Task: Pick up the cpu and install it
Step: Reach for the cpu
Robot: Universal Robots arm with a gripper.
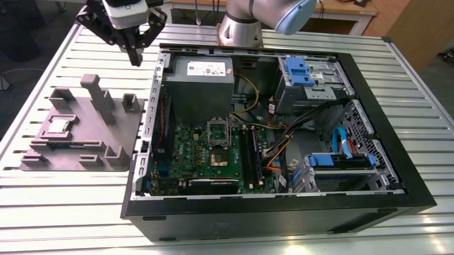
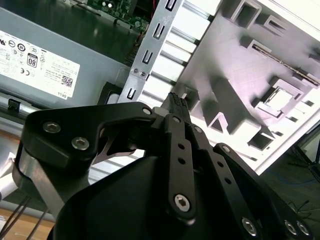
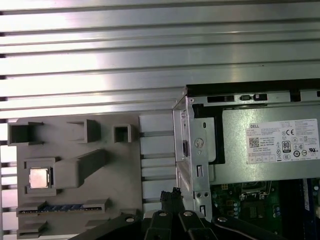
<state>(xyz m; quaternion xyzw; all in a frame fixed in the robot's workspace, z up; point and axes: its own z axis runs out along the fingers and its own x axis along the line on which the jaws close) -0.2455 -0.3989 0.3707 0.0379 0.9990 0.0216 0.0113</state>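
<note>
cpu [image 1: 58, 125]: in grey holder [image 1: 127, 127], 9 o'clock of computer case [image 1: 284, 212], exterior view.
tool [image 1: 135, 57]: closed, empty, 1 o'clock of the cpu.
label [image 1: 206, 68]: white, printed, on power supply [image 1: 202, 101].

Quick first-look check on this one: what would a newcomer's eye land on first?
The open computer case dominates the exterior view, with its green circuit board exposed. On the exterior view's left, a grey holder carries the cpu, a small silvery square. The black end effector hangs over the gap between holder and case, holding nothing.
</note>
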